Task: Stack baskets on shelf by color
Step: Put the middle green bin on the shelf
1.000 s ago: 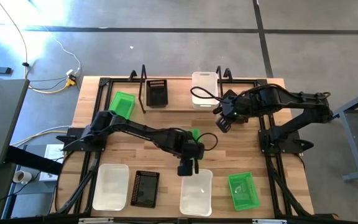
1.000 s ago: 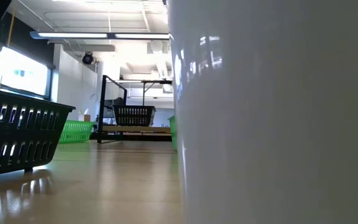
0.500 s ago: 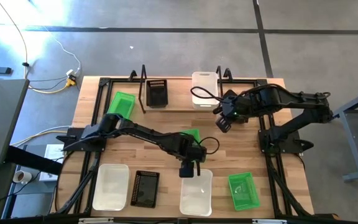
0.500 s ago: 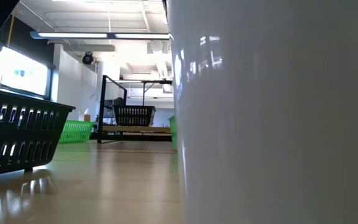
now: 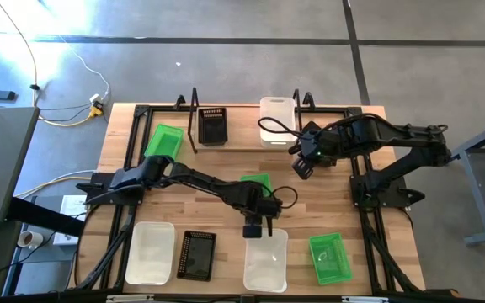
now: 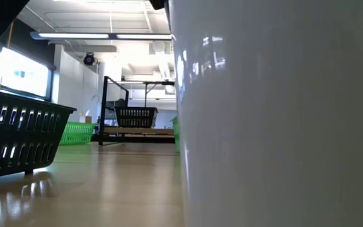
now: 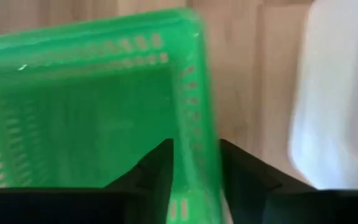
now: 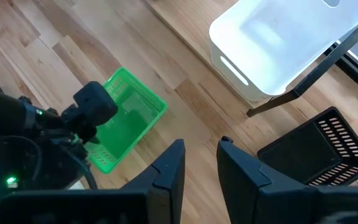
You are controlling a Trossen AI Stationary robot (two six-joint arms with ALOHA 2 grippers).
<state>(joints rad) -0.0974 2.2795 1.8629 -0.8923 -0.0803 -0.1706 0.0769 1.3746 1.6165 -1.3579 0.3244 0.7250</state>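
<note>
Nearest, along the table's front edge: a wide white basket (image 5: 149, 251), a black mesh basket (image 5: 197, 254), a second white basket (image 5: 266, 259) and a front green basket (image 5: 329, 257). Just behind that second white one, mid-table: the left gripper (image 7: 194, 149), down at the middle green basket (image 7: 92, 112). Changed from a second ago: fingers drawn in from nearly half open to a narrower gap, arm shifted slightly, more of that green basket uncovered as seen from above. Now closing on one side wall of the basket, one finger inside, the other outside, with the second white basket just beside. Farther back: the right gripper (image 5: 303, 164), hovering near the right end of the shelf (image 5: 242, 133), parted a little, holding nothing. On the shelf, a black basket (image 5: 213, 124) toward the left and a far white basket (image 5: 277, 118) at the right. Off its left end, on the table, a back green basket (image 5: 164, 140).
</note>
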